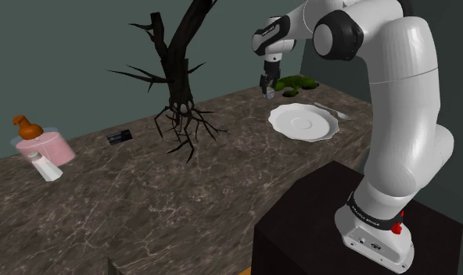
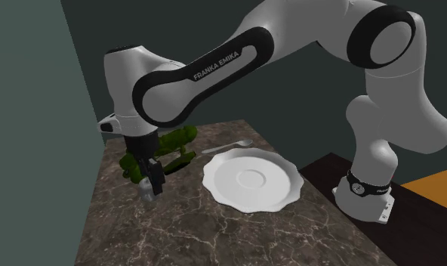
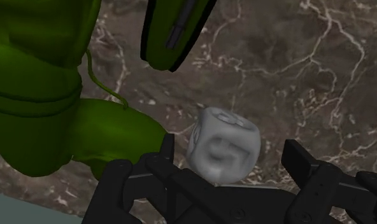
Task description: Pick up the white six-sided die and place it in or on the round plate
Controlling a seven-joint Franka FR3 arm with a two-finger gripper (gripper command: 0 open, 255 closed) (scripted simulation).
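Hanging low over the far end of the dark marble counter (image 1: 183,207), the black gripper (image 1: 267,88) points down at the pale die (image 3: 222,147). In the wrist view its 2 fingers (image 3: 306,168) stand spread. The die sits on the stone between them, and a clear gap shows beside 1 finger, so nothing is clasped. The second exterior view puts the die (image 2: 144,190) at the gripper's (image 2: 152,181) tips, resting on the counter.

A glossy green object (image 3: 47,95) lies just beside the die, on the far side of it in the shoulder view. The round white plate (image 1: 304,123) lies near the gripper, toward the shoulder view's right and nearer the stand (image 1: 316,230). It is apart from the die, and a strip of bare marble shows between them in the second exterior view. A pale spoon (image 2: 231,144) lies just beyond the plate's (image 2: 252,180) far rim.

Well off to the shoulder view's left stand a dark bare tree ornament (image 1: 179,82), a small dark card (image 1: 120,137) and a tilted pink soap dispenser (image 1: 41,147).
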